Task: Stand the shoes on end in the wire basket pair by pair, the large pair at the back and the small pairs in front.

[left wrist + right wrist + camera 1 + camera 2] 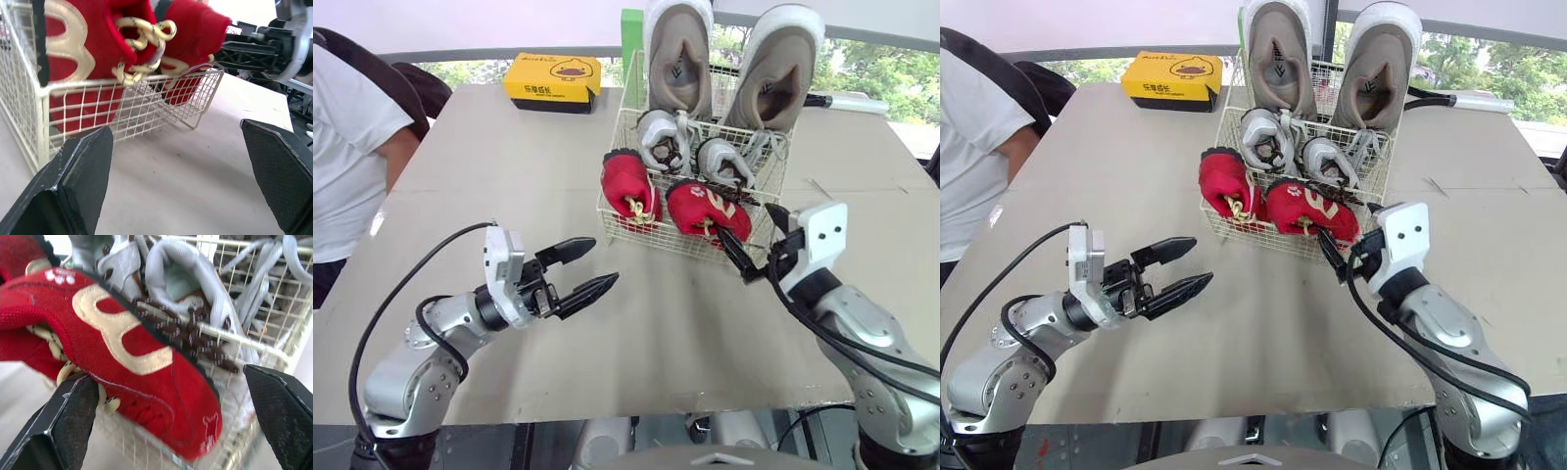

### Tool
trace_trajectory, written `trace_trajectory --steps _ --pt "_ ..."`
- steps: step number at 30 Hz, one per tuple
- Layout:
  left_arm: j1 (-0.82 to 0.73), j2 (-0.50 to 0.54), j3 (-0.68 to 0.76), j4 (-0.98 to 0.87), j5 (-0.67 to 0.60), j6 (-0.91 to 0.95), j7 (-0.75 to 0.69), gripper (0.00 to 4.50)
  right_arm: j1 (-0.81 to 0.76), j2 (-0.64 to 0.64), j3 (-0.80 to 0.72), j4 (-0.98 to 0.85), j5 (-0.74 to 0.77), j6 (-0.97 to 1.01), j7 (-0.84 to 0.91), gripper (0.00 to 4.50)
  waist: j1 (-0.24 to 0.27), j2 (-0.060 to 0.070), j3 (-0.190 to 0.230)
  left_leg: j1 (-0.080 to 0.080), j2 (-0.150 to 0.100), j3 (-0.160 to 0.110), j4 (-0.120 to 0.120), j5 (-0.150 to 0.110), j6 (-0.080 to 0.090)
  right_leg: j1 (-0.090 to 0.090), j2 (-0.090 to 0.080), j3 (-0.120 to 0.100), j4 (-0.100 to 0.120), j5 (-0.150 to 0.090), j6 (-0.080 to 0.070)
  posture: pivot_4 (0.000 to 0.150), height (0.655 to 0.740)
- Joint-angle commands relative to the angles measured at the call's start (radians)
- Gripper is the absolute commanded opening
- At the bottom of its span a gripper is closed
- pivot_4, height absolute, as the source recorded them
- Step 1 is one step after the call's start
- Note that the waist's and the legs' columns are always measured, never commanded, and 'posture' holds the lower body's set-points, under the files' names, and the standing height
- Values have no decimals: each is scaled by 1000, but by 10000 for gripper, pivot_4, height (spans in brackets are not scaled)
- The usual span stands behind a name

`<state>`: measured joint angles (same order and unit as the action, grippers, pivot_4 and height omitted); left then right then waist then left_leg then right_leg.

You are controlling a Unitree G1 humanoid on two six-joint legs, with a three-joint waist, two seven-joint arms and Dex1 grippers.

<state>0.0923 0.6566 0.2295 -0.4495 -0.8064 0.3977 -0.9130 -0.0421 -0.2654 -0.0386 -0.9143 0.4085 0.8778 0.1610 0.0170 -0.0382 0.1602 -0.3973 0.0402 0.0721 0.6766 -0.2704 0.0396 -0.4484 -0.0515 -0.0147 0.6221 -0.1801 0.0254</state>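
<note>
Lowest in the head views, the left hand (602, 262) hovers above the bare bench (656, 343) with its fingers spread wide and nothing in them, pointing toward the wire basket (607, 209) at centre frame. The right hand (754, 240), at the basket's lower-right corner, is also wide open. In the right wrist view its fingers flank the right red shoe (146, 357) without gripping it.

All three pairs sit in the basket: the large tan pair (680, 59) upright at the back, the grey pair (661, 137) in the middle and the red pair in front. The left red shoe (628, 184) stands fairly straight. Its mate slants toward the corner and may overhang the rim, though the wires make that hard to judge.

The step in hand looks like righting that shoe: close on its body, not the laces, tip it up against its partner, and let the left hand steady the basket.

The bench is a pale tan sheet with seams. A yellow box (553, 80) lies at upper left, a person in a white shirt (347, 127) stands at the left edge, and there are windows with trees behind.
</note>
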Motion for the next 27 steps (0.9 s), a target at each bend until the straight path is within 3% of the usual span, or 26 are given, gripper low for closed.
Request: trace_trajectory --steps 1,7,12,17,22,27 --pt "3 -9 4 -34 7 -23 -10 45000 4 0 -70 12 21 -10 -4 44628 -3 0 0 0 0 0 0 0 0 0 0 0 0 0 0 1500 7400" --pt "23 3 14 -57 1 5 -6 45000 120 -159 -170 -16 131 -149 249 44628 -2 5 3 -1 0 -1 0 0 1 0 2 -1 0 -1 1 1500 7400" --pt "81 89 92 -52 -97 95 -80 45000 238 -317 -340 20 251 -229 488 44628 -11 6 4 0 1 -1 -3 -1 3 -1 4 0 0 -3 3 1500 7400" --pt "164 147 160 -57 -90 122 -106 45000 413 -433 -528 74 340 -256 687 44628 -6 6 5 1 2 -1 -4 -1 2 -1 5 0 0 -3 3 1500 7400" --pt "276 159 177 -63 -2 83 -122 45000 535 -467 -613 184 285 -367 820 44628 -5 6 5 1 1 0 -3 -1 2 -1 3 1 -1 -3 3 1500 7400" --pt "256 143 121 -56 49 85 -91 45000 568 -448 -574 268 209 -485 863 44628 -3 7 5 1 1 0 -3 -3 -2 -1 2 1 -1 -3 3 1500 7400"
